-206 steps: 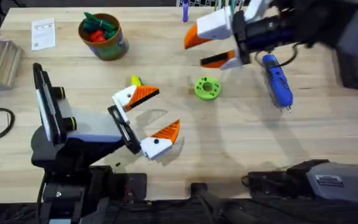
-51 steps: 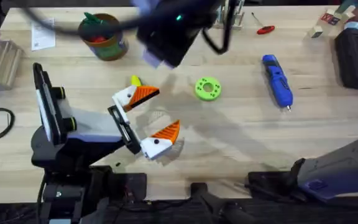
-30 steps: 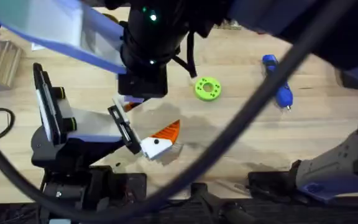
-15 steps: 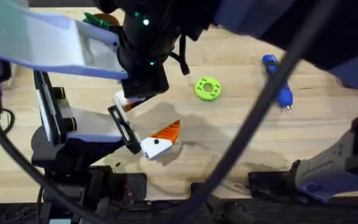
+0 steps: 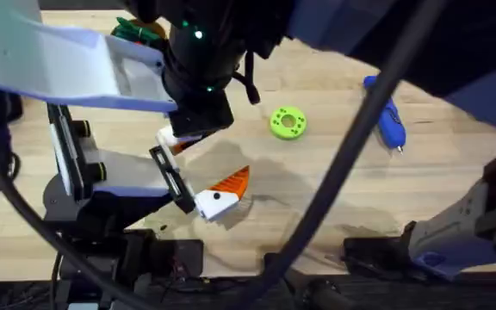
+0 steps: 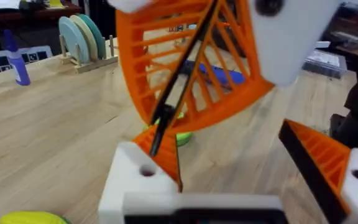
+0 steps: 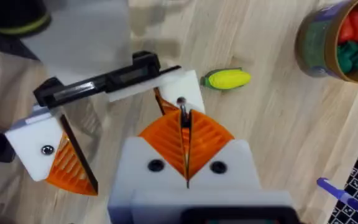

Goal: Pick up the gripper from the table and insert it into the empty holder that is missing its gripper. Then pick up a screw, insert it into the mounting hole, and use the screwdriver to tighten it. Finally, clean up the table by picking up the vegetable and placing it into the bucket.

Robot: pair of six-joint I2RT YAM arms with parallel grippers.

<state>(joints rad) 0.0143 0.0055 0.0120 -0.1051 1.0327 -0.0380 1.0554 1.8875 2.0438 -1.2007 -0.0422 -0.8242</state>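
Your right arm barely moved since half a second before, reaching across the bench. Its end effector pinched a thin screw over the holder. The left end effector stayed wide. The screwdriver stayed put; the vegetable lay beside the holder.

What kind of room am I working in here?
Probably a robotics lab workbench: a wooden table carrying a blue electric screwdriver, a green disc with holes, and a rack of plates.
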